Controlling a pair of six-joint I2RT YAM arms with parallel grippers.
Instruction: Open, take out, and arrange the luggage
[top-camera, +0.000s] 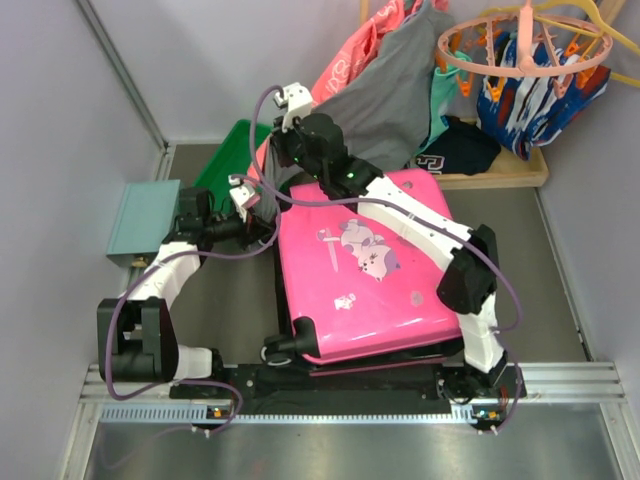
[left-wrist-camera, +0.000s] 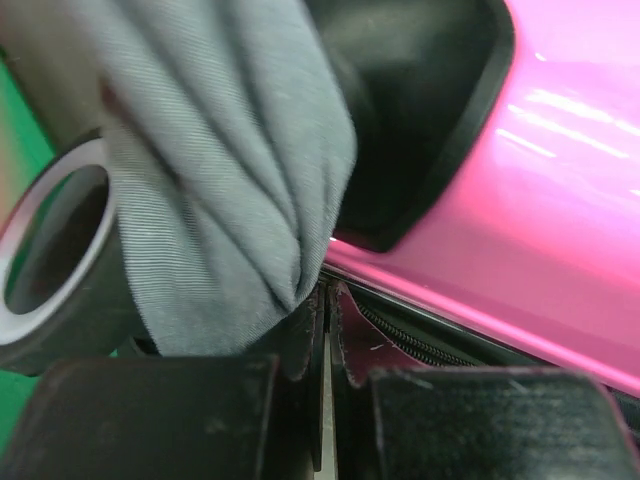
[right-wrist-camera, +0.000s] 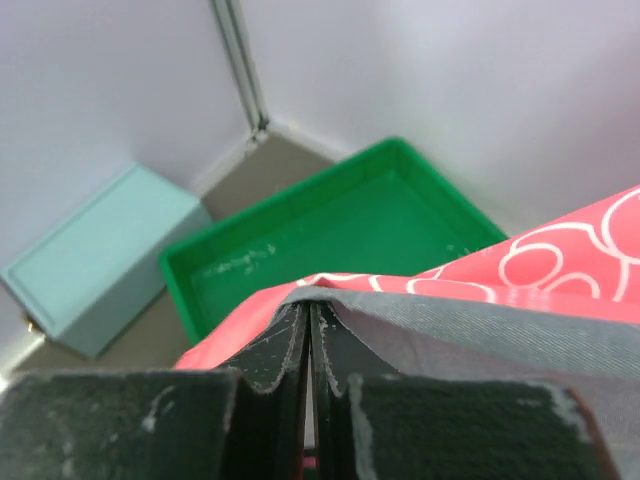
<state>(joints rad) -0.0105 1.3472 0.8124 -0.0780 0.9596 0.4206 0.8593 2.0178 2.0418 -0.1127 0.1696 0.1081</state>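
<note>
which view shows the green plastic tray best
The right wrist view: the shallow green plastic tray shows rim and bare floor, only its near corner covered by pink patterned cloth. The top external view shows just one corner. The left wrist view catches only green slivers at its left edge.

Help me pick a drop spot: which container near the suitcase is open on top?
The green tray; the pale-teal box beside it is closed.

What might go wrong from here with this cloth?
1. The grey cloth hangs against the luggage zipper, right by the left gripper and its shut jaws, so a pull may snag it.
2. The right gripper pinches only the cloth's edge, and it may slip out.
</note>
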